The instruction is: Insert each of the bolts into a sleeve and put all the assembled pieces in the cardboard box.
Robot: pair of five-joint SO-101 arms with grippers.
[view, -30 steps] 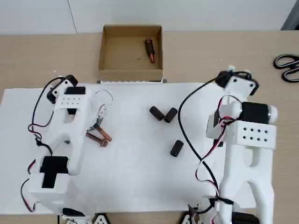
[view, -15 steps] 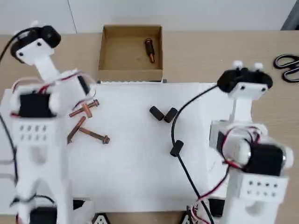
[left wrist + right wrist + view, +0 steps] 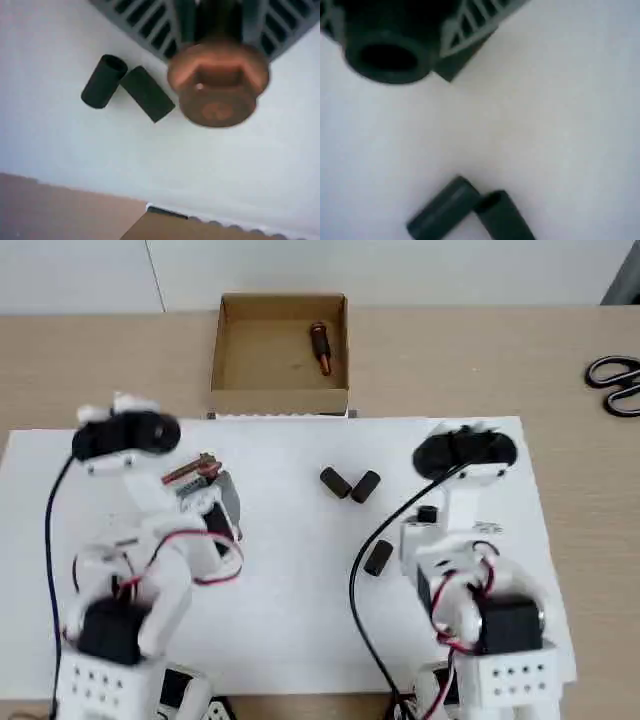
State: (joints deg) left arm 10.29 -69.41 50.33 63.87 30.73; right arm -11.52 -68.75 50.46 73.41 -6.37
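My left gripper (image 3: 203, 483) is shut on a copper bolt (image 3: 192, 470) and holds it above the white paper; the bolt's hex head (image 3: 217, 85) fills the left wrist view below the gripper (image 3: 215, 25). My right gripper (image 3: 390, 25) is shut on a black sleeve (image 3: 387, 59) whose open end faces the camera. Two black sleeves (image 3: 335, 482) (image 3: 366, 486) lie touching in the middle of the paper, seen too as a sleeve pair (image 3: 127, 90) and a sleeve pair (image 3: 470, 212). A third sleeve (image 3: 378, 558) lies nearer the right arm. The cardboard box (image 3: 228, 350) holds one assembled piece (image 3: 321, 347).
White paper (image 3: 300, 590) covers the table between the arms. The box stands just beyond the paper's far edge. Scissors (image 3: 614, 382) lie at the far right on the bare wood. The right arm's black cable (image 3: 370, 540) loops over the paper beside the third sleeve.
The left arm has swung back over the paper with a bolt in its gripper and now covers where the loose bolts lay. The right arm has moved left toward the sleeves.
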